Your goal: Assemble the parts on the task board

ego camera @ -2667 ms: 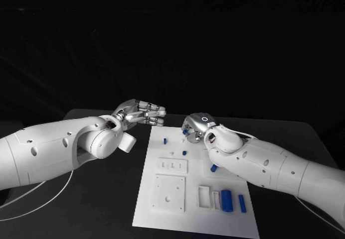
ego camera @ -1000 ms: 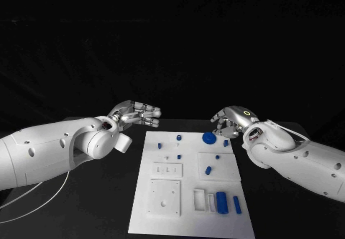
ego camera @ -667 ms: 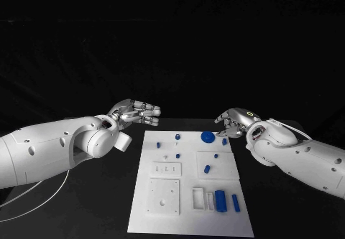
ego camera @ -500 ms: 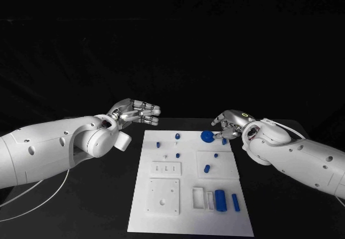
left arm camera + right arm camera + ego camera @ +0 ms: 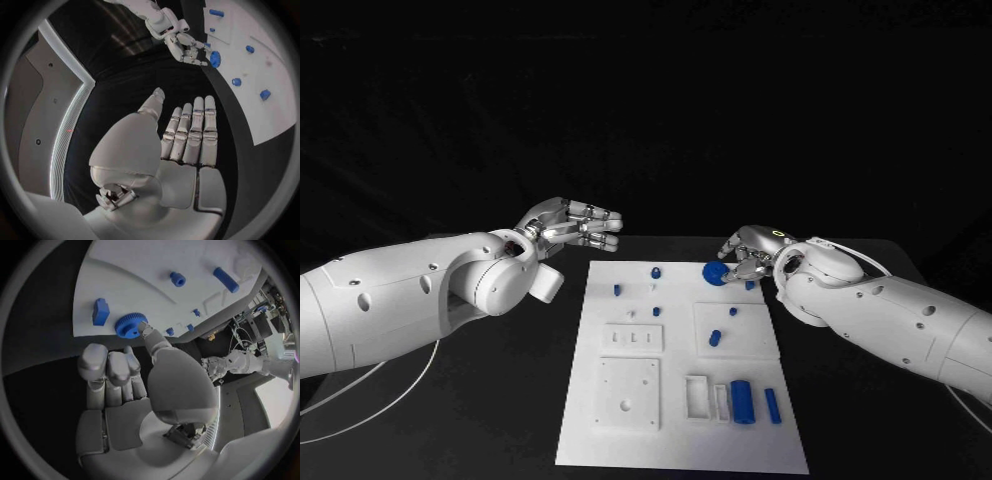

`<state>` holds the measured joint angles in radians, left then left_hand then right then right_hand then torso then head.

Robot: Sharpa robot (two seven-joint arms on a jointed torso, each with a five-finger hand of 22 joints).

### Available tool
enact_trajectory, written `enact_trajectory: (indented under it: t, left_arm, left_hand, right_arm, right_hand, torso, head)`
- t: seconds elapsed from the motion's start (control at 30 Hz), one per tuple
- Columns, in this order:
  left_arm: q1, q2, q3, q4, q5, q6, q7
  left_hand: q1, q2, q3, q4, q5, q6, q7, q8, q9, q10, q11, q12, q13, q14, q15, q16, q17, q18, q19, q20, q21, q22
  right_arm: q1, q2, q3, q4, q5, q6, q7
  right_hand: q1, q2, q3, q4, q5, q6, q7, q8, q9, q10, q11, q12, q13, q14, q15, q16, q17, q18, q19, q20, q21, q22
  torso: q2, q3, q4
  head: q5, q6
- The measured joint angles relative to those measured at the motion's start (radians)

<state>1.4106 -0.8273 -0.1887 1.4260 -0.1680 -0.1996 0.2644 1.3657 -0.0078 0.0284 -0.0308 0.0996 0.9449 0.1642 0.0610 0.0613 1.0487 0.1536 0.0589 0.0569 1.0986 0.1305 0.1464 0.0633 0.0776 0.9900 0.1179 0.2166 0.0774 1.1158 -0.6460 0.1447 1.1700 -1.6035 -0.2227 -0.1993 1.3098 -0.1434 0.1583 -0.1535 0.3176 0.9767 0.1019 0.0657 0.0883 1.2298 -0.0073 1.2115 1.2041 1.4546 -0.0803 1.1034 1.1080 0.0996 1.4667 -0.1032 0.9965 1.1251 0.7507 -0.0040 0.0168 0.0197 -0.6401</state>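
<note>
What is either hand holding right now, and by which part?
Nothing is clearly held. The right hand touches the rim of the blue gear on the task board with one fingertip; a grip cannot be told. The left hand holds nothing.

right hand point(image 5: 751, 250) | moved back in to the board's far edge | fingers point(image 5: 145, 330) now touching blue gear point(image 5: 715, 274)

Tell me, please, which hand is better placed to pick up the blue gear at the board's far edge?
Probably the right hand: its fingertip touches the blue gear. The left hand hovers open beyond the task board's far left corner.
</note>
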Motion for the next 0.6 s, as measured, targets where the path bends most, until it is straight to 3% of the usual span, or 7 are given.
enact_trajectory:
  t: [0.6]
  left_arm:
    - [0.000, 0.006, 0.000, -0.003, -0.004, 0.004, -0.001]
  left_hand:
    - [0.000, 0.000, 0.000, 0.000, 0.000, 0.000, 0.000, 0.000, 0.000, 0.000, 0.000, 0.000, 0.000, 0.000, 0.000, 0.000, 0.000, 0.000, 0.000, 0.000, 0.000, 0.000]
  right_arm:
    - [0.000, 0.041, 0.000, -0.053, 0.004, 0.019, -0.001]
  right_hand:
    - [-0.007, 0.007, 0.007, 0.005, -0.004, 0.010, -0.002, 0.000, -0.001, 0.007, 0.000, 0.000, 0.003, 0.000, 0.000, 0.000, 0.002, -0.001, 0.000, 0.000, 0.000, 0.009]
  torso:
    - [-0.001, -0.0001, -0.0018]
  head:
    - [0.004, -0.002]
